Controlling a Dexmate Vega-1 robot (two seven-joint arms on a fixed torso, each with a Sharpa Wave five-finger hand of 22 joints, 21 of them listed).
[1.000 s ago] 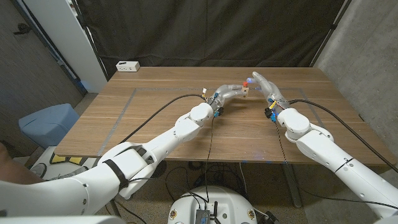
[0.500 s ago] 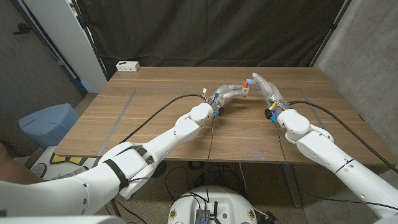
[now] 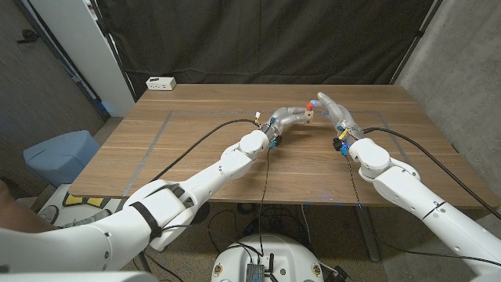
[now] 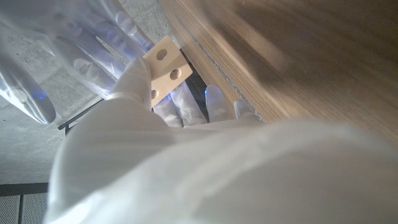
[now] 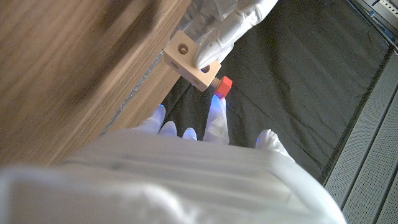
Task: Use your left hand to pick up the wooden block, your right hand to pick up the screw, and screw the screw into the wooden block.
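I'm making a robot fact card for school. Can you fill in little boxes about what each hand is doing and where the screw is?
left hand: holds the wooden block above the table
right hand: fingers at the screw's red head
screw: sticking out of the block's side
block: pale wood with round holes
white box: far left corner of the table

Wooden table (image 3: pixel 196 149); white box (image 3: pixel 160 83) at far-left corner.

No readable text, label, brand, number or sign was found anywhere; any markings on the small white box (image 3: pixel 160 83) were too tiny to read.
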